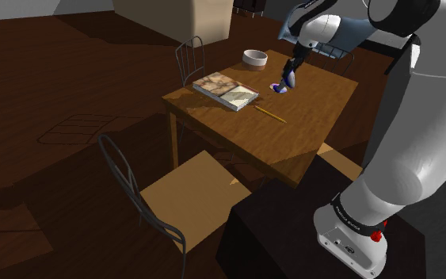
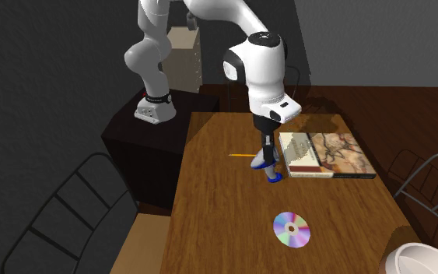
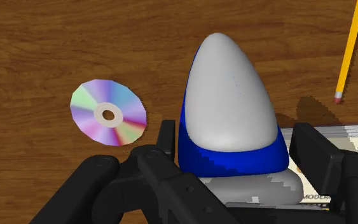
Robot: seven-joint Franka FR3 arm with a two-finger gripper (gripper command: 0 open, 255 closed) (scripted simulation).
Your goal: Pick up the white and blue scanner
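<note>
1. Shoulder view: the scanner (image 1: 280, 88) is held above the tabletop (image 1: 308, 135) at three o'clock from the book (image 1: 226, 91), in the gripper (image 1: 290, 75)
2. Second exterior view: the disc (image 2: 291, 230) lies at five o'clock from the scanner, well apart; a further straight lift should clear it
3. Wrist view: the fingers (image 3: 317, 153) clasp its blue band from both sides; squeeze firmly there, since the white dome above tapers and may slip

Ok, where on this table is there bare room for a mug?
The widest bare patch of the table runs from the pencil and the CD to its edge at the second exterior view's left. A smaller one sits between the CD, the book and the bowl. It is crowded around the scanner, with gripper, book and pencil close by.
</note>
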